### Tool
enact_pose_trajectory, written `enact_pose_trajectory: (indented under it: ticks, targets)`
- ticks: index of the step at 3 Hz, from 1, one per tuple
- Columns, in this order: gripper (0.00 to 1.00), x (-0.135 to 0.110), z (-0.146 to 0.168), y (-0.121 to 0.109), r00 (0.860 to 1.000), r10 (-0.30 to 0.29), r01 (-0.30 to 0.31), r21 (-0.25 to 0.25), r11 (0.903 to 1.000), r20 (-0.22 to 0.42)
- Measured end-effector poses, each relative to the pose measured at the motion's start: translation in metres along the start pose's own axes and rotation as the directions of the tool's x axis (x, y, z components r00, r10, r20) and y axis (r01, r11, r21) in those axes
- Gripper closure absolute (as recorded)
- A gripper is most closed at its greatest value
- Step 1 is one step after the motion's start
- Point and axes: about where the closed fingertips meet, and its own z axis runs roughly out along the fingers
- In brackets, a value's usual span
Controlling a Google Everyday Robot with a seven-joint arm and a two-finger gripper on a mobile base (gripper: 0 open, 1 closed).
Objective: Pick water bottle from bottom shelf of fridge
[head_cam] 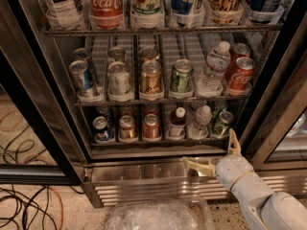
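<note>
Your claw (216,153) sits low in front of the fridge's (144,170) steel base, just below the right end of the bottom shelf's (163,141) front edge. It's spread wide with nothing in it. One finger points left along the base and the other points up toward the shelf front. That reads as a pre-grasp stance: open out here so you don't have to open between the lanes.

The water bottle (201,122) stands upright at the front edge of the bottom shelf, second item from the right end, seated in a white front cup. The cup and lane rails likely keep it upright and forward, so you can reach it from the front without going deep.

The neighbours are tight. There's a small dark bottle (178,122) just beside it on the left and a green can (222,124) just beside it on the right. I can't tell if either touches it. At this spread you'd likely clip one, so I'd rise, centre on the white cap and narrow the claw before going in.

Don't mix it up with the taller labelled bottle (213,71) one shelf up, almost directly above.

The black door frame (278,95) is just beside your upper finger, so there's little room to swing in from the right.
</note>
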Motion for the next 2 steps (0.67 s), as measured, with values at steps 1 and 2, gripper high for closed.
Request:
enact_pose_trajectory:
  ticks: [1, 2]
  targets:
    - [0.00, 0.0000, 0.0000, 0.0000, 1.000, 0.000, 0.000, 0.000, 1.0000, 0.000]
    - [0.00, -0.0003, 0.0055, 0.0046, 0.995, 0.092, -0.092, -0.019, 0.9956, 0.028]
